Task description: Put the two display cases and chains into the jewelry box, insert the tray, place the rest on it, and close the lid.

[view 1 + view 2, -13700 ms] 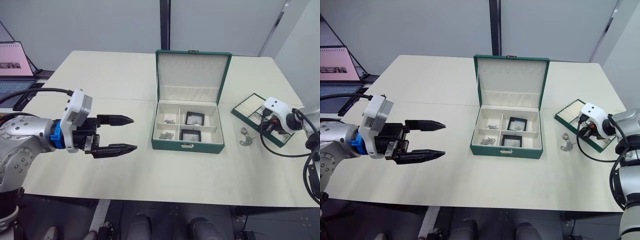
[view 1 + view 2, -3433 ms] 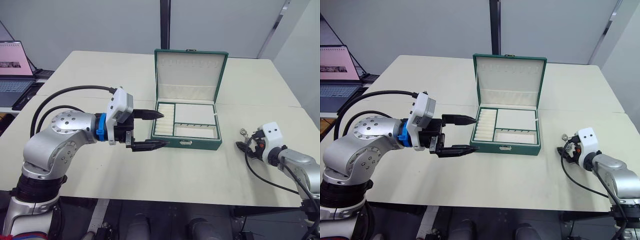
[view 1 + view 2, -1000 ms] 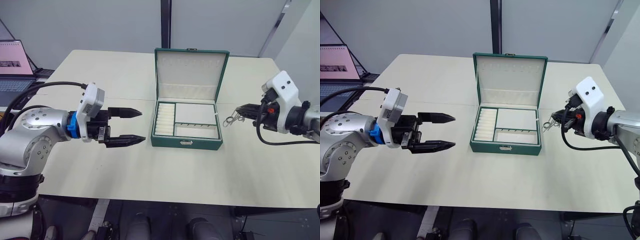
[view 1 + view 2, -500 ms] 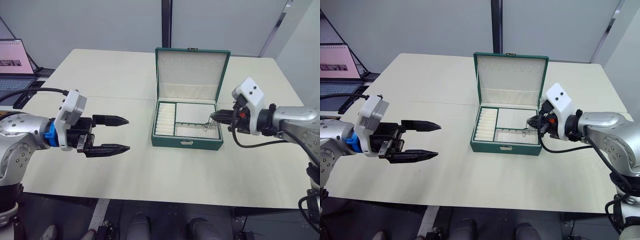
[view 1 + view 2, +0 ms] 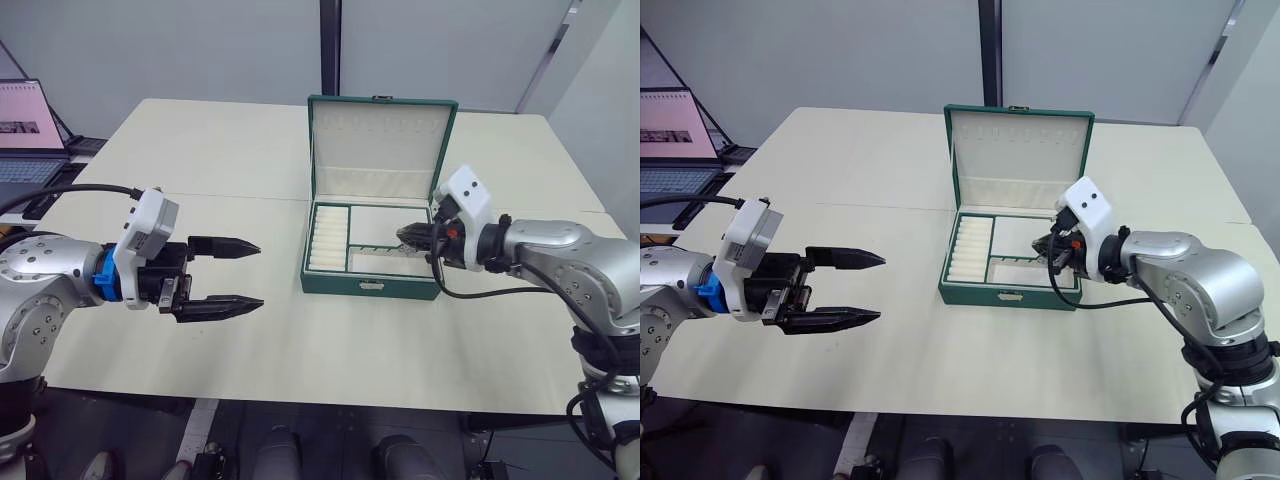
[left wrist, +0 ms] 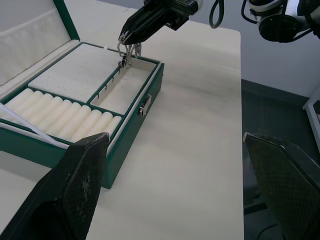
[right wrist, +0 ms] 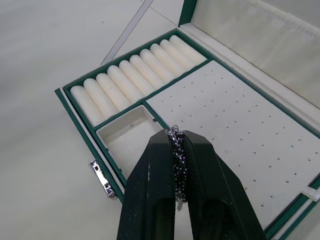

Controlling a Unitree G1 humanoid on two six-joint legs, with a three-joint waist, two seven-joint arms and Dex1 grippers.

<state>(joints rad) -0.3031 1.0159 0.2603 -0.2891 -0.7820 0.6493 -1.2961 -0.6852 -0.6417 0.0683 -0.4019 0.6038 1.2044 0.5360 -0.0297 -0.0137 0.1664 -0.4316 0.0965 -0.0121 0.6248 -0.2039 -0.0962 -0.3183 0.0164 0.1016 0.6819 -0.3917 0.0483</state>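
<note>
The right gripper (image 7: 177,150) is pinching a small silver chain (image 6: 125,52) between its narrow-set black fingers, and the links are dangling just below the tips so they can be lowered rather than dropped. It is hovering over the tray (image 5: 372,243), which is already sitting inside the jewelry box (image 5: 371,287). Directly beneath the tips is the boundary between the small open compartment (image 7: 130,135) and the dotted cream panel (image 7: 235,135); the ring rolls (image 7: 132,80) are lying beyond the compartment, away from the gripper. The chain looks to be heading for the small compartment, though from the head views it is hard to tell exactly which section it is hanging over.

The lid (image 5: 385,145) is standing upright behind the tray, leaving the approach from above free. Nothing is blocking the descent; the thin divider wall between compartment and panel is the only edge the links could catch on.

The left gripper (image 5: 228,272) is holding its fingers wide apart with nothing between them, waiting well apart from the box over the bare table (image 5: 330,350). A laptop (image 5: 25,120) is sitting off beyond it.
</note>
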